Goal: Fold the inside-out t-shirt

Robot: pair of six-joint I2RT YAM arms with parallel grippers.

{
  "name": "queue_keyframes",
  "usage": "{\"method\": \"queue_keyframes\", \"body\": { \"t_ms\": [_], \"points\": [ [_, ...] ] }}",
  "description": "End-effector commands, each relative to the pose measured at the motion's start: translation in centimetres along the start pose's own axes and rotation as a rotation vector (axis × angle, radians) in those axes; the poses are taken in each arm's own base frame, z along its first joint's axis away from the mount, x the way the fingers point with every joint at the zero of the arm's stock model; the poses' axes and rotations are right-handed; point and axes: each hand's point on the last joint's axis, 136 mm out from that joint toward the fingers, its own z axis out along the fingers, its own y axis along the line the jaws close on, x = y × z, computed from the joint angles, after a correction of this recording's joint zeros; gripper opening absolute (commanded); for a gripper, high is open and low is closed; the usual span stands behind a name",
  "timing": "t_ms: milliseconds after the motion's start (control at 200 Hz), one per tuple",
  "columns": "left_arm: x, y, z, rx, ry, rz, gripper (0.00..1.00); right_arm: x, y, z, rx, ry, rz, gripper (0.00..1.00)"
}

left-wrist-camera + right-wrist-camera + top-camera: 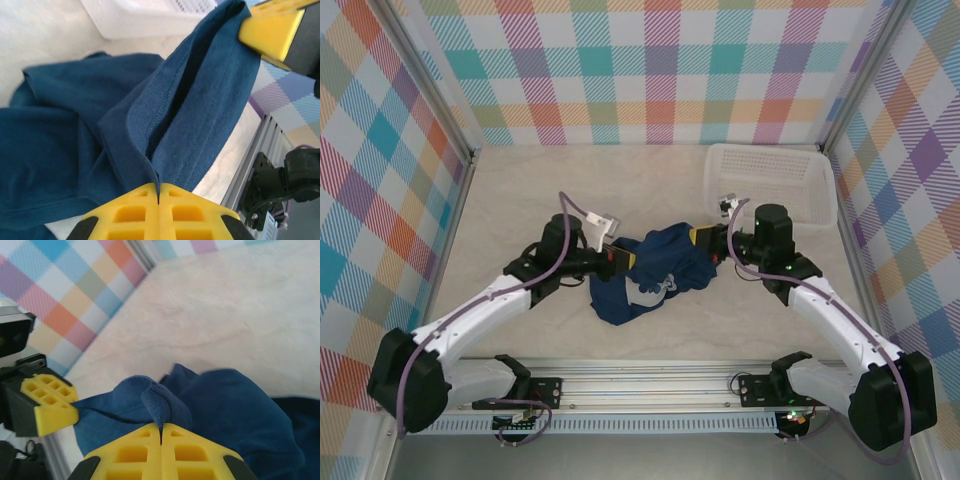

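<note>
The dark navy t-shirt [655,272] lies bunched at the table's middle, a bit of white print [648,291] showing on its near side. My left gripper [620,256] is shut on the shirt's left edge; in the left wrist view its yellow jaws [158,196] pinch a ribbed, stitched hem [160,107]. My right gripper [704,239] is shut on the shirt's right upper edge; in the right wrist view a ribbed fold of cloth [162,407] rises from between the closed yellow fingers [161,437]. The cloth stretches between the two grippers, with the right gripper's yellow finger [272,30] at its far end.
A white perforated basket [772,185] stands at the back right, just behind the right wrist. Plaid walls enclose the table on three sides. The aluminium rail [650,375] with both arm bases runs along the near edge.
</note>
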Motion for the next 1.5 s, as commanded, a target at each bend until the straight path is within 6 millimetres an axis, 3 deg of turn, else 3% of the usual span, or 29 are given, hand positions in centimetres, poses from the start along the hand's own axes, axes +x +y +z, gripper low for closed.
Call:
{"method": "queue_keyframes", "body": {
  "t_ms": [0,135,245,430,570,705,855,1040,1125,1395,1495],
  "points": [
    [-0.5,-1.3,1.5,0.063,0.014,0.041,0.00,1.3,-2.9,-0.5,0.155,0.041,0.027,0.00],
    [-0.1,-0.6,3.1,0.062,0.047,0.067,0.11,2.4,-3.6,-0.2,0.169,0.076,0.036,0.00],
    [0.1,-0.4,3.3,0.067,0.046,0.115,0.31,2.6,-3.7,-0.1,0.169,0.087,0.018,0.00],
    [0.2,-0.4,3.7,0.083,0.026,0.175,0.52,2.4,-3.8,-0.2,0.166,0.091,0.000,0.00],
    [0.9,0.8,5.1,0.060,0.086,0.159,0.60,2.2,-3.8,-0.2,0.164,0.086,-0.001,0.00],
    [0.9,0.6,6.1,0.092,0.138,0.102,0.62,2.1,-3.8,-0.4,0.169,0.083,-0.002,0.00],
    [0.4,0.2,6.7,0.128,0.120,0.070,0.55,2.1,-3.8,-0.3,0.164,0.081,0.003,0.00],
    [-0.1,-0.8,6.7,0.173,0.138,0.061,0.14,1.7,-3.7,-0.4,0.164,0.067,0.000,0.00],
    [-0.6,-1.2,6.0,0.167,0.126,0.076,0.00,1.1,-3.6,-0.3,0.163,0.055,-0.002,0.00],
    [-5.3,-2.2,1.2,0.030,-0.063,0.109,0.00,-1.5,-3.0,-0.2,0.160,0.011,-0.011,0.00],
    [-5.2,-0.4,0.7,-0.081,-0.063,0.054,0.02,-1.9,-2.8,-0.3,0.161,0.004,-0.011,0.00]
  ]
}}
